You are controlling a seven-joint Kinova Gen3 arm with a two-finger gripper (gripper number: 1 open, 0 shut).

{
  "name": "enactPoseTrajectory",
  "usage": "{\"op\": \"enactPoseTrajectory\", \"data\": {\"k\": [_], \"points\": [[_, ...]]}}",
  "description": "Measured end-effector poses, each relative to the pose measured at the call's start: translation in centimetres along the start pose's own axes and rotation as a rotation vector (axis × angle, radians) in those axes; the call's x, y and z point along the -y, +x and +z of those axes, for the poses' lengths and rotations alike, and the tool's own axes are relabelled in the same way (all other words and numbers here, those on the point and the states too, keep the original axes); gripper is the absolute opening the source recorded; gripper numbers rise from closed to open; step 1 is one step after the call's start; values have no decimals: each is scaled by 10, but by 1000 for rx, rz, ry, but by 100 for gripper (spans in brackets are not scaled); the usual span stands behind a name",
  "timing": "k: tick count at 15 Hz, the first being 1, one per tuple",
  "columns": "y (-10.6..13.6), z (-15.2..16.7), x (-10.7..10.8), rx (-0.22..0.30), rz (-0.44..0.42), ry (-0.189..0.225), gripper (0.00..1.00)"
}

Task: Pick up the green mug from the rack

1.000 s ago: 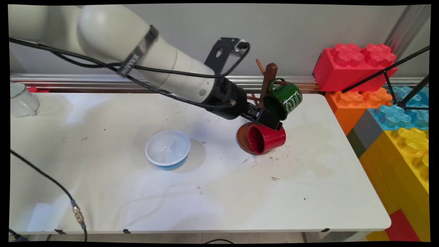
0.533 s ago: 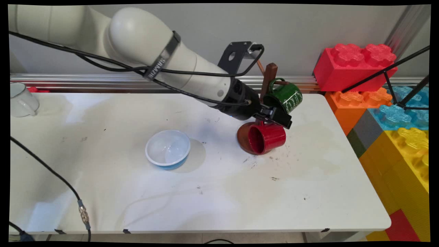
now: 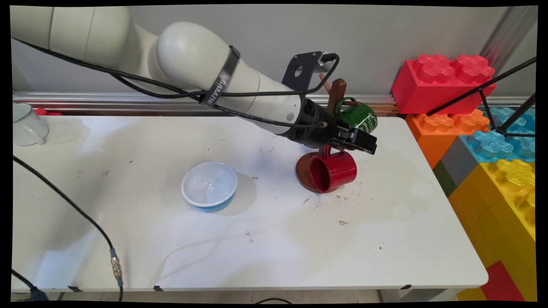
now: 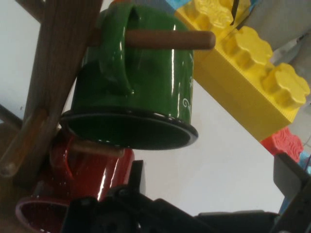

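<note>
Between green mug (image 3: 358, 116) and red mug (image 3: 334, 172), claw (image 3: 357, 141), perhaps open.

The green mug (image 4: 146, 82) and red mug (image 4: 87, 174) look glossy and enamelled, hung on a matt brown wooden mug tree (image 4: 53, 73), over a smooth, scuffed white surface (image 3: 257, 239) beside moulded plastic blocks (image 3: 505, 179) and a glossy bowl (image 3: 209, 186).
</note>
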Motion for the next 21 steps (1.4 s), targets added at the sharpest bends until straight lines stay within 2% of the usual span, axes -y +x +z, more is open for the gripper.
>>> {"op": "enactPoseTrajectory", "data": {"k": [21], "points": [[-24, 11, 1, -147, -48, -29, 100]]}}
